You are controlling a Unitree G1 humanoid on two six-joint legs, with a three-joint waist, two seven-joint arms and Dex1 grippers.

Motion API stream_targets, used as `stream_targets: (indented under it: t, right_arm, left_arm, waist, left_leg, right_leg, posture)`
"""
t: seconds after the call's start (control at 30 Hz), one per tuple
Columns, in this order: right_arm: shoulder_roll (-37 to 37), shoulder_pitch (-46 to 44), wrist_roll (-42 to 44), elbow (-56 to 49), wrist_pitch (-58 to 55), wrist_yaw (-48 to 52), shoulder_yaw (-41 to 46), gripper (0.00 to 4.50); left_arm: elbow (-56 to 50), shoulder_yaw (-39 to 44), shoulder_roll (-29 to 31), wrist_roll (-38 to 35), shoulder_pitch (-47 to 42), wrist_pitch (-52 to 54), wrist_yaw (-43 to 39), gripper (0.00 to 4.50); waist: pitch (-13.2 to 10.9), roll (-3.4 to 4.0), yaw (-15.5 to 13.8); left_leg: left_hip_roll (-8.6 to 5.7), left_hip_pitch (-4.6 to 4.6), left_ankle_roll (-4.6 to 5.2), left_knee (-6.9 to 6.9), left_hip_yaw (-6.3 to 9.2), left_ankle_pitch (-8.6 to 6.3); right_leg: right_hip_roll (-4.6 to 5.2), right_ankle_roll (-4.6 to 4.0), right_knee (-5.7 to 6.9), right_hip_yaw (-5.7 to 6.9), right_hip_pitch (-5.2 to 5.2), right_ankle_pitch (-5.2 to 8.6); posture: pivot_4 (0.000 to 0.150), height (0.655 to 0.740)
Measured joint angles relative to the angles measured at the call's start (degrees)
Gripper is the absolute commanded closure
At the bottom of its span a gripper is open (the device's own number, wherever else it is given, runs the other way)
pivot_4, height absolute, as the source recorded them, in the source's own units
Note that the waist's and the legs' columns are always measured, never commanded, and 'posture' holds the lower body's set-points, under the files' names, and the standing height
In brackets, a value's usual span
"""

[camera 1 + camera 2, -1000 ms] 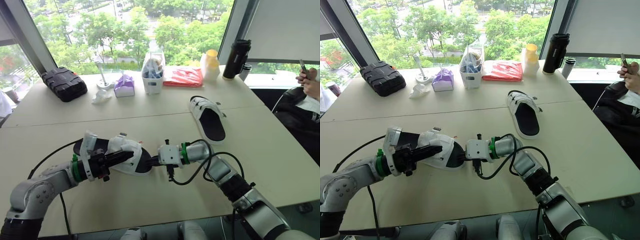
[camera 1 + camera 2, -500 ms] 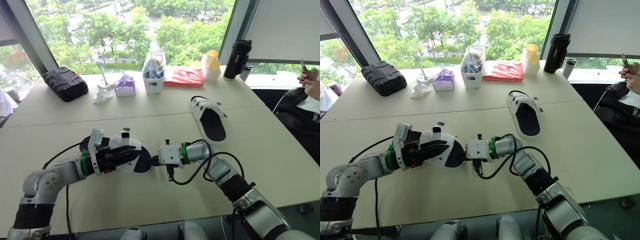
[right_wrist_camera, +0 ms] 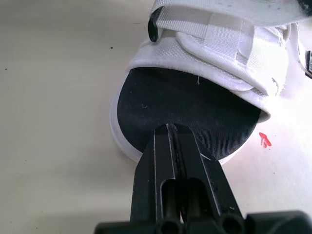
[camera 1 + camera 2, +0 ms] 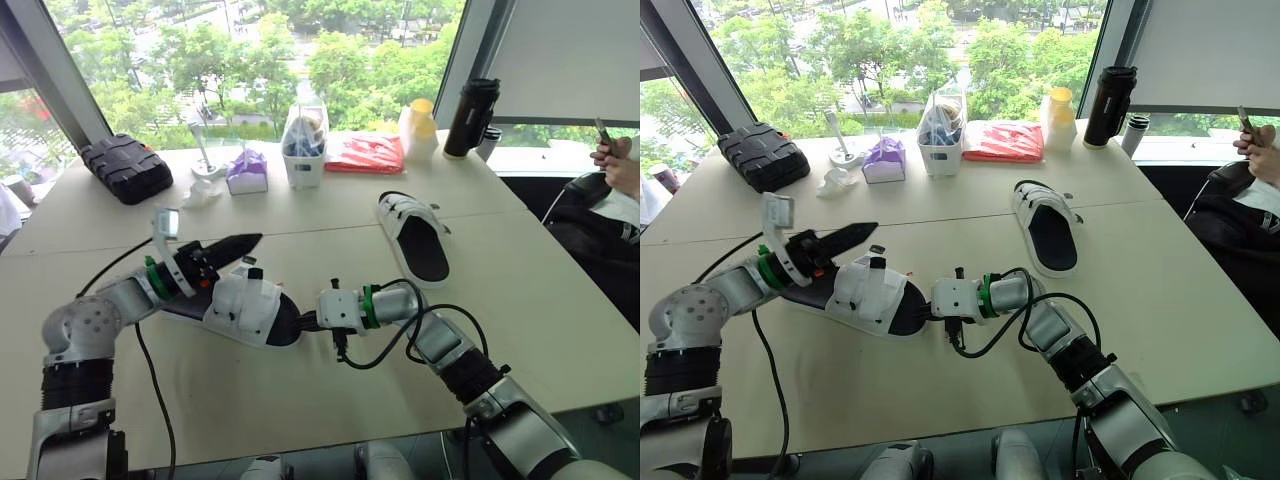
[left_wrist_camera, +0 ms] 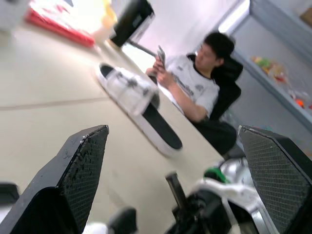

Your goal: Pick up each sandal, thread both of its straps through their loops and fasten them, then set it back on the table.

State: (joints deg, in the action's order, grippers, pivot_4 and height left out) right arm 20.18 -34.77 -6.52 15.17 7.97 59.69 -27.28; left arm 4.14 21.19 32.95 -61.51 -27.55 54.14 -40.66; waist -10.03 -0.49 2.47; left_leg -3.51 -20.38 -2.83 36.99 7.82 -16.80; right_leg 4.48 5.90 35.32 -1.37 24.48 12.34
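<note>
Near sandal (image 4: 245, 310): it lies flat on the worktop (image 4: 300, 400) between the two tools, with the white upper facing up.
Long axis: it runs left to right, heel toward the left tool (image 4: 245, 242), toe toward the right tool (image 3: 171, 129).
Right tool: the fingers are pressed together, tips at the toe edge of the black sole; whether they nip the rim I cannot tell.
Left tool: the fingers (image 5: 80, 165) are spread and empty, raised well above the table, tips past the heel end, on the far side of the straps.
Nearer arm for the straps (image 3: 229, 41): the left one, in my judgement, because they lie on the near side of its tips, well below them.
Far sandal (image 4: 417, 238): well apart at the far right, no tool on it.
</note>
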Motion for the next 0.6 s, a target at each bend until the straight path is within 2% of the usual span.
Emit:
stream_targets:
  t: [0.1,0.27,0.3,0.37,0.4,0.47,0.57,0.6]
  right_arm:
    - [-0.09,0.04,0.0,-0.02,-0.1,-0.14,-0.01,4.5]
    - [0.08,0.09,0.0,0.0,-0.08,-0.27,0.28,4.5]
    - [0.05,0.09,-0.02,0.0,-0.09,-0.31,0.29,4.5]
    - [0.03,0.09,-0.04,0.09,-0.09,-0.34,0.3,4.5]
    - [0.01,0.09,-0.04,0.12,-0.09,-0.34,0.3,4.5]
    - [-0.14,0.09,-0.03,0.16,-0.08,-0.34,0.28,4.5]
    - [-0.25,0.09,-0.03,0.22,0.01,-0.32,0.27,4.5]
    - [-0.31,0.09,-0.03,0.23,0.02,-0.31,0.27,4.5]
  left_arm:
    - [-0.73,1.87,3.2,1.85,3.17,-1.67,-0.3,0.06]
    - [-1.42,-0.24,8.08,13.82,15.03,-12.56,-7.34,0.06]
    - [-1.3,-0.5,8.34,15.43,16.05,-14.33,-8.61,0.28]
    - [-0.74,-1.94,9.39,19.09,17.14,-18.74,-11.17,0.88]
    - [-0.52,-2.34,9.47,20.61,17.4,-20.82,-12.12,1.32]
    - [0.33,-2.89,9.46,23.05,17.73,-23.98,-13.42,2.3]
    - [2.13,-4.71,9.39,27.03,17.72,-29.08,-14.78,4.01]
    - [2.73,-4.93,9.26,27.97,17.66,-30.38,-15.03,4.4]
  waist:
    - [0.0,0.01,0.12]
    - [0.0,0.0,-0.27]
    - [0.0,-0.02,-0.48]
    - [0.0,-0.05,-0.74]
    - [0.0,-0.04,-0.76]
    - [0.0,-0.05,-0.71]
    - [0.0,-0.04,-0.6]
    - [0.0,-0.04,-0.57]
  left_leg:
    - [0.0,0.02,0.0,-0.03,-0.03,0.0]
    - [0.0,-0.03,-0.01,-0.04,-0.16,0.0]
    - [0.0,-0.04,-0.01,-0.02,-0.17,0.0]
    - [0.0,-0.03,-0.01,-0.01,-0.18,0.0]
    - [0.0,-0.02,-0.01,-0.01,-0.19,0.0]
    - [0.01,-0.01,-0.01,-0.03,-0.2,0.0]
    - [0.02,-0.02,-0.01,-0.05,-0.18,0.0]
    - [0.01,-0.02,-0.01,-0.05,-0.18,0.0]
  right_leg:
    - [0.0,0.0,0.0,-0.03,0.01,0.0]
    - [0.0,-0.02,-0.01,-0.03,0.01,0.01]
    - [0.0,-0.03,-0.02,-0.01,0.0,0.01]
    - [0.0,-0.08,-0.03,-0.01,-0.03,0.04]
    - [0.01,-0.13,-0.03,-0.01,-0.03,0.06]
    - [0.01,-0.1,-0.03,-0.01,-0.02,0.04]
    - [0.01,-0.02,-0.03,0.0,0.0,0.0]
    - [0.01,-0.02,-0.03,0.0,0.0,0.0]
  posture:
    - [0.15,0.74]
    - [0.15,0.74]
    - [0.15,0.74]
    - [0.15,0.74]
    - [0.15,0.74]
    - [0.15,0.74]
    - [0.15,0.74]
    - [0.15,0.74]
